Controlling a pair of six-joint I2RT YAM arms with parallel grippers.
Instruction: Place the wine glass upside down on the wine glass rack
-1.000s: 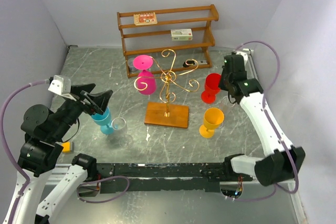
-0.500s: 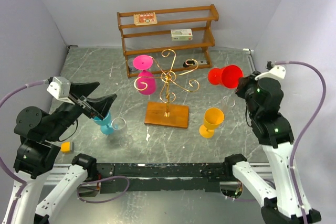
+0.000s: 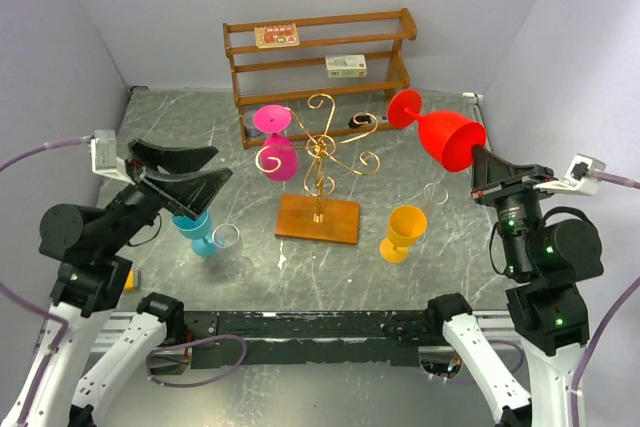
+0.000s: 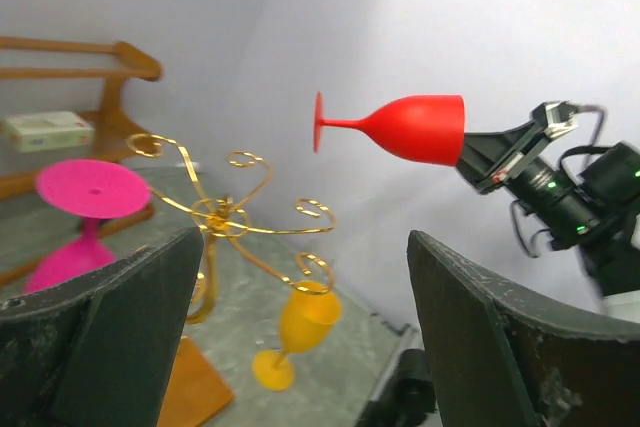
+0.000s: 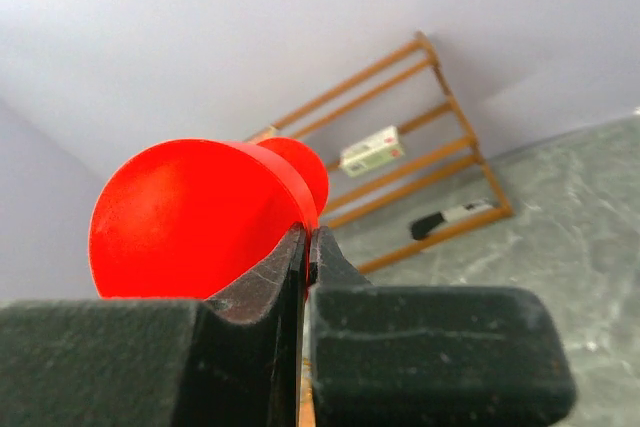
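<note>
The right gripper (image 3: pixel 480 167) pinches the red plastic wine glass (image 3: pixel 450 137), lying sideways, foot toward the gold wire rack (image 3: pixel 320 152) at left (left gripper (image 3: pixel 215 165) wide open).

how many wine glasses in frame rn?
6: red glass sideways in the right hand; pink glass upside down on the rack; yellow glass upright right of the rack's base, a clear glass just behind it; blue glass and clear glass together at left. None apparently hidden.

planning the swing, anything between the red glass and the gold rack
Nothing: the left wrist view shows open air between red glass and gold rack.
</note>
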